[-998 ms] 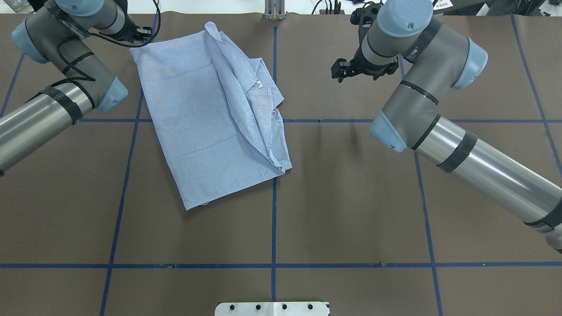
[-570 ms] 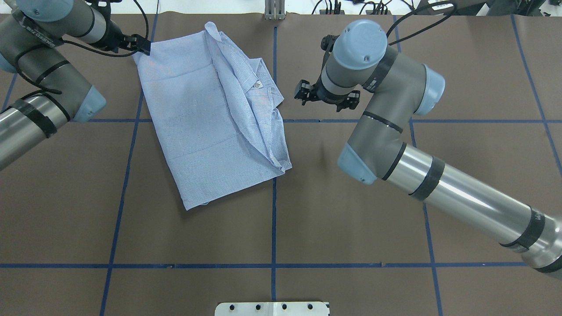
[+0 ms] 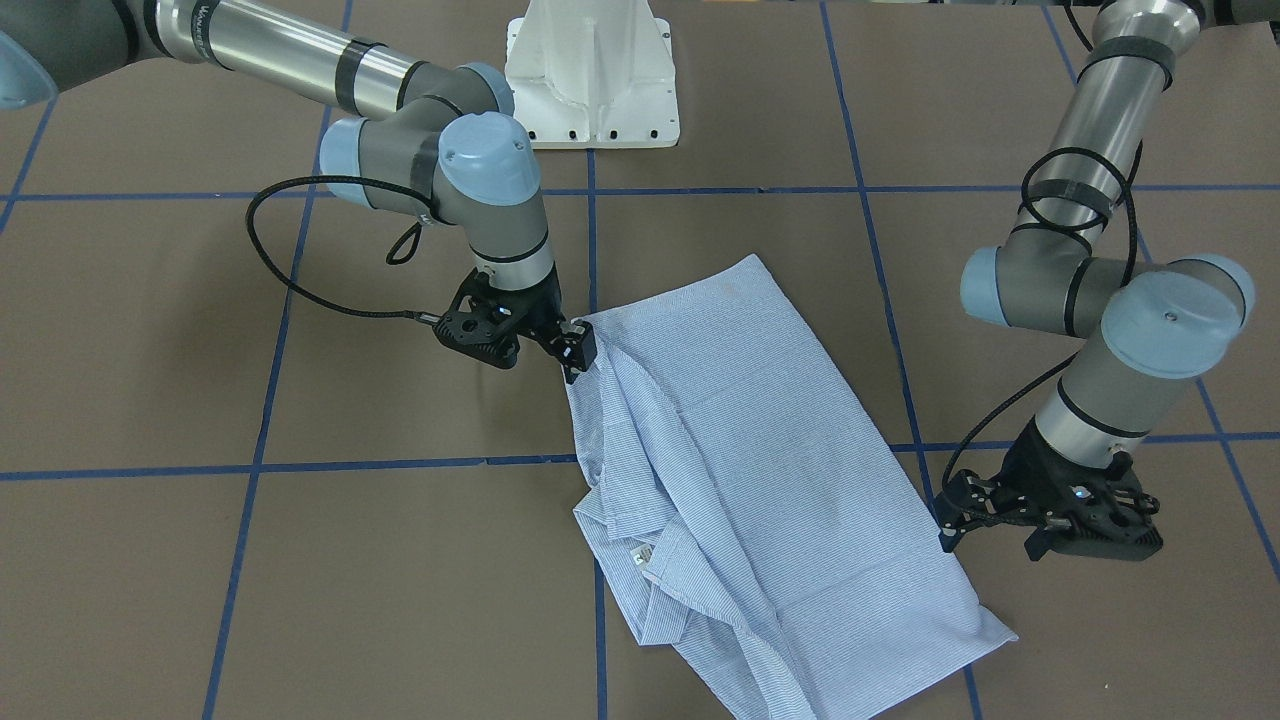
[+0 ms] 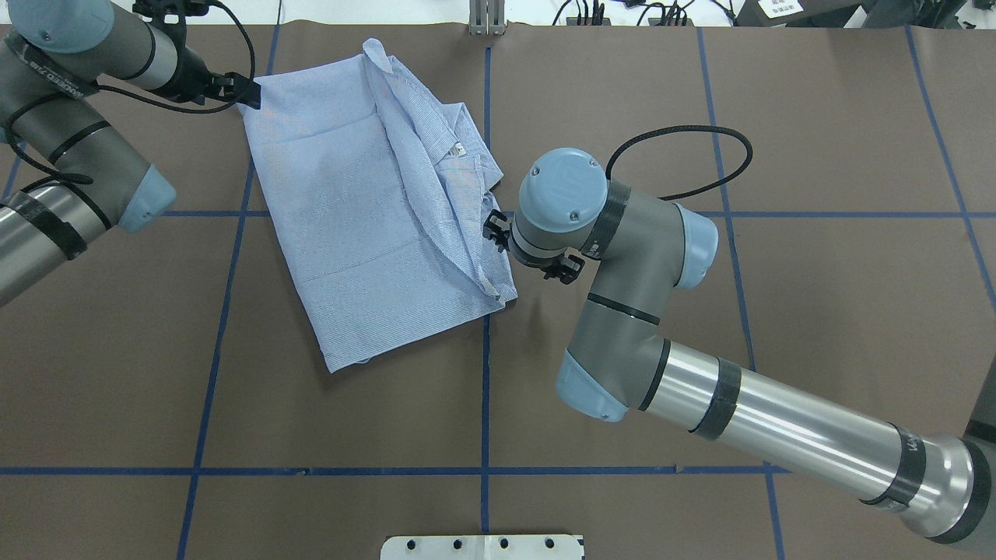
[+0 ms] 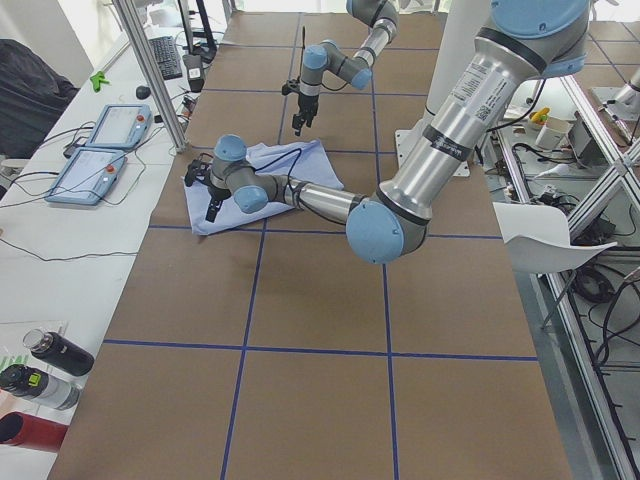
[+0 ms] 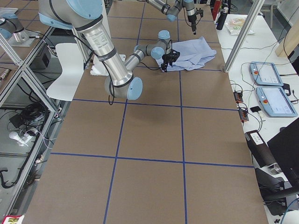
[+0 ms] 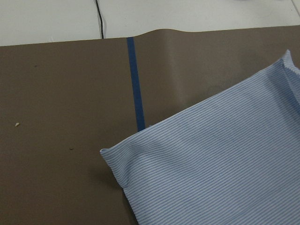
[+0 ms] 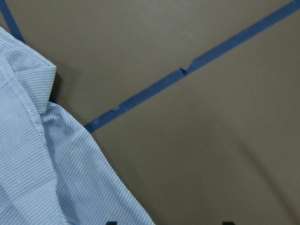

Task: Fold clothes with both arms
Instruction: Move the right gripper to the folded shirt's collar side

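Observation:
The light blue striped shirt [image 4: 350, 194] lies partly folded on the brown table, with its collar and bunched layers along its right side. It also shows in the front view [image 3: 760, 470]. My left gripper [image 4: 245, 89] is open beside the shirt's far left corner, apart from the cloth in the front view [image 3: 990, 540]. The left wrist view shows that corner [image 7: 225, 168] below it. My right gripper [image 4: 496, 227] is open at the shirt's right edge [image 3: 578, 355]. In the right wrist view, its fingertips stand apart over the shirt's edge [image 8: 42, 164].
Blue tape lines [image 4: 485, 373] grid the brown table. The white pedestal base [image 3: 590, 80] stands at the robot's side. Two control tablets [image 5: 100, 150] and bottles [image 5: 50, 355] lie beyond the table's far edge, and a white chair [image 6: 70, 65] stands behind the robot.
My right arm has swung in from the far right and come down to the shirt's right edge. My left gripper has shifted slightly to the shirt's far left corner. The shirt has not moved.

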Robot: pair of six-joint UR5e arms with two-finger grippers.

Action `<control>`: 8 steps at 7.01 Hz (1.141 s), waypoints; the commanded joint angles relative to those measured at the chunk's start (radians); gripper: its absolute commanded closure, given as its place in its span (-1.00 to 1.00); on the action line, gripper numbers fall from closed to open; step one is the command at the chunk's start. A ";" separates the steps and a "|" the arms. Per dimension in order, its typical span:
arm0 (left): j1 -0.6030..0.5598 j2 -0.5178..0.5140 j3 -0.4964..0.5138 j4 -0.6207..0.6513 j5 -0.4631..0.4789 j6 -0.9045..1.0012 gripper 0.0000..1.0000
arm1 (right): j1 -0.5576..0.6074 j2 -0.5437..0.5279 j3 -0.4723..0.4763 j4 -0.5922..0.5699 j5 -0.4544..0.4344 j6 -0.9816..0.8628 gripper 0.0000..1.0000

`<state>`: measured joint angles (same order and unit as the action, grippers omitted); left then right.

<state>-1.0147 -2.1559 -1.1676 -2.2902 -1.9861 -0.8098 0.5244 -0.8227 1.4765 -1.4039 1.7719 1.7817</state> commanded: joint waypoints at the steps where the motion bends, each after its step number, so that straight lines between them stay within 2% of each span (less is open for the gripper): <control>1: 0.002 0.005 -0.004 0.000 0.001 -0.002 -1.00 | -0.050 0.008 -0.004 -0.014 -0.041 0.106 -0.44; 3: 0.002 0.007 -0.004 0.000 0.001 0.000 -1.00 | -0.079 0.008 -0.010 -0.015 -0.084 0.122 -0.40; 4: 0.002 0.007 -0.004 0.000 0.001 0.000 -1.00 | -0.080 0.008 -0.010 -0.014 -0.091 0.124 -0.25; 5: 0.002 0.007 -0.004 0.000 0.001 0.000 -1.00 | -0.080 0.010 -0.012 -0.012 -0.092 0.124 0.00; 6: 0.002 0.007 -0.004 0.000 0.001 0.001 -1.00 | -0.080 0.016 -0.013 -0.009 -0.092 0.122 0.60; 7: 0.002 0.007 -0.004 0.000 0.001 0.003 -1.00 | -0.080 0.016 -0.013 -0.007 -0.095 0.122 1.00; 8: 0.002 0.007 -0.006 0.000 0.000 0.001 -1.00 | -0.080 0.014 -0.013 -0.007 -0.095 0.114 1.00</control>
<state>-1.0124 -2.1491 -1.1725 -2.2902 -1.9853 -0.8080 0.4449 -0.8081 1.4638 -1.4122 1.6778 1.9019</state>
